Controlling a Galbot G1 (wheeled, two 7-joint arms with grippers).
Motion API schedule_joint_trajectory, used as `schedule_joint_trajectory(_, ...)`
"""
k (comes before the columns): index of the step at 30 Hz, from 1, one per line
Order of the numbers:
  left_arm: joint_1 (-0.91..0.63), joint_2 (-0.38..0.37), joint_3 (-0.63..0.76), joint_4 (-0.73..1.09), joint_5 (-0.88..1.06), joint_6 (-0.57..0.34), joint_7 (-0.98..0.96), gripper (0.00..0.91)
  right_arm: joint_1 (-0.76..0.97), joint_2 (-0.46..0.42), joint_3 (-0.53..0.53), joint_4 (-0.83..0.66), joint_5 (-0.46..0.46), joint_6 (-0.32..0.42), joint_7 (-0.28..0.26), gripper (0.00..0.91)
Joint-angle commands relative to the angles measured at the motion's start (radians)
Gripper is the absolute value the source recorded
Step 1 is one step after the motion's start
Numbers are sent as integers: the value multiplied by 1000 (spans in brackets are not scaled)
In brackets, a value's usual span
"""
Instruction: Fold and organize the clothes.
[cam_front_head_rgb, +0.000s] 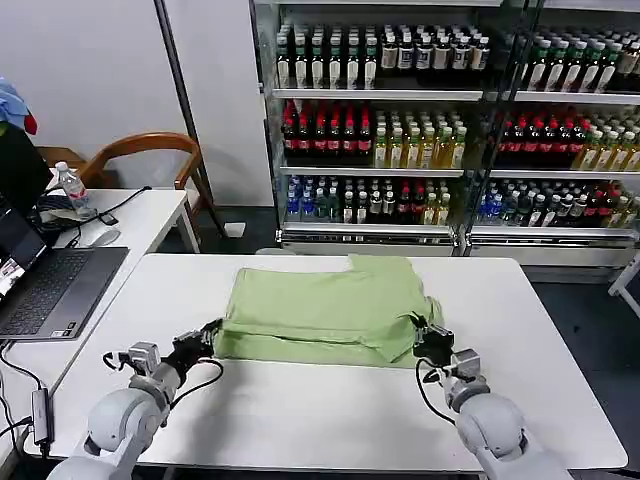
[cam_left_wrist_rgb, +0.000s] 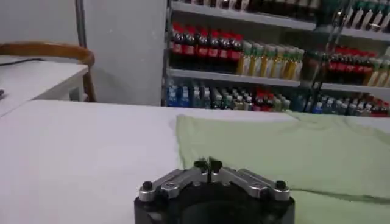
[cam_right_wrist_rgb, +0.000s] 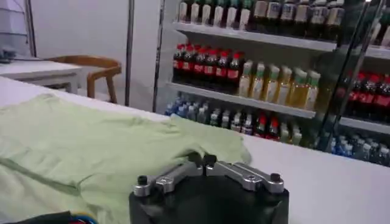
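We see the light green tee lying partly folded at mid tabletop, sleeves tucked under; our left hand and right hand, fingers together, sit at its near corners; further folding and stacking look outstanding.

Bright even light, bg shelves maybe blurred
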Motion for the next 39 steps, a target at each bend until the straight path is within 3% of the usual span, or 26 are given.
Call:
schedule_joint_trajectory(1, -42, 1, 33, 71, 34, -32, -2, 907, 56, 11, -25, -59, -41, 3, -5, 907)
schedule_joint_trajectory(9, 3, 35, -2, 16, 44, -35, 4, 907, 17, -18, 23, -37, -14, -2, 19, 907)
schedule_joint_trajectory(14, 112, 61, -24, -106, 43, 41, -26, 907, -121, -62, 91, 125, 168, -42, 62, 907)
schedule_joint_trajectory(21, 142, 47, 17, -103, 85, 52, -60, 907, -226, -63, 120, 181, 157, -57, 85, 907)
schedule_joint_trajectory(23, 126, 38, 27, -89, 93, 93, -87, 907, -231, -61, 117, 172, 148, -66, 84, 897)
schedule_joint_trajectory(24, 121, 35, 28, -85, 92, 112, -99, 907, -234, -62, 114, 171, 144, -78, 83, 705)
schedule_joint_trajectory(25, 119, 35, 30, -83, 92, 121, -107, 907, -235, -63, 111, 170, 144, -82, 86, 181)
schedule_joint_trajectory(26, 117, 35, 31, -82, 91, 126, -113, 907, -235, -64, 109, 169, 144, -84, 86, 50)
schedule_joint_trajectory(28, 110, 34, 35, -75, 84, 128, -132, 504, -231, -67, 103, 166, 146, -90, 89, 0)
schedule_joint_trajectory(29, 108, 33, 35, -73, 84, 127, -133, 171, -228, -67, 102, 164, 147, -92, 90, 0)
schedule_joint_trajectory(30, 105, 33, 33, -72, 83, 128, -134, 81, -223, -68, 100, 161, 150, -95, 90, 0)
schedule_joint_trajectory(39, 104, 34, 37, -71, 72, 132, -131, 50, -206, -64, 77, 146, 175, -115, 89, 0)
